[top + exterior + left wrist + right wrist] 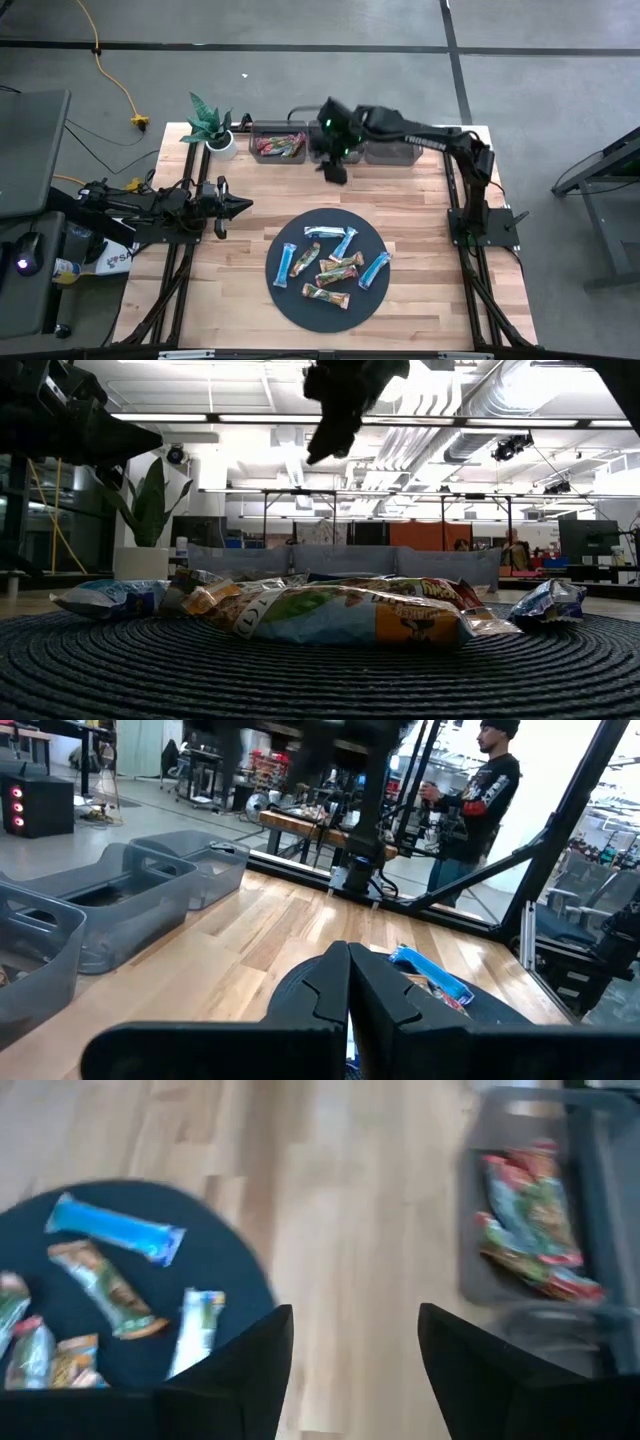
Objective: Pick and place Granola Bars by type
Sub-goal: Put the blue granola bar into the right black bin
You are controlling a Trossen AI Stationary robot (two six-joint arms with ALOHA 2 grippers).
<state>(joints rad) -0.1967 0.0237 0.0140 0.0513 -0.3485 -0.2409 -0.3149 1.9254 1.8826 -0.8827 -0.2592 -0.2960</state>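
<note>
Hovering near the clear bins (385, 152) at the table's far edge, the right gripper (334, 170) has its fingers spread wide, holding nothing. Left gripper (238, 206) waits pinched together, empty. Granola Bars (335, 265) lie scattered over the dark woven disc (290, 300); some red-green ones already sit in the leftmost bin (279, 146). Risk: glossy, crinkled wrappers overlap, so a pinch may slip or lift two types together.
</note>
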